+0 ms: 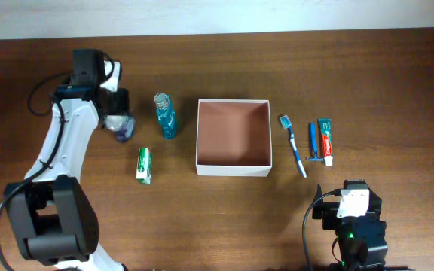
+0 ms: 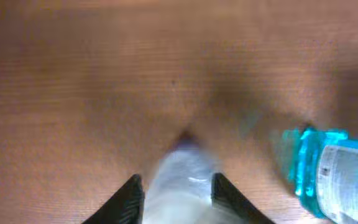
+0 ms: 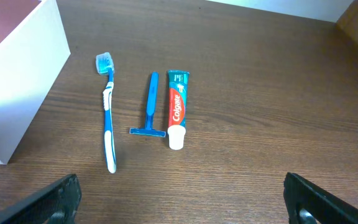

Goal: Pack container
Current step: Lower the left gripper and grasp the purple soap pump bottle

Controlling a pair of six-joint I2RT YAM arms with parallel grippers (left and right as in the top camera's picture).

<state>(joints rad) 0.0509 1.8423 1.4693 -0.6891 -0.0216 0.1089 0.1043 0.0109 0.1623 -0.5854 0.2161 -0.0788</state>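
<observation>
The container is a square, shallow white box with a reddish-brown inside at the table's middle; its white wall shows in the right wrist view. My left gripper is shut on a small pale translucent bottle, low over the table left of a teal mouthwash bottle. A green-and-white tube lies nearer the front. Right of the container lie a blue toothbrush, a blue razor and a toothpaste tube. My right gripper is open and empty.
The table is dark brown wood. The right arm's base sits at the front right edge, in front of the toothbrush, razor and toothpaste. The left arm reaches from the front left corner up along the left side.
</observation>
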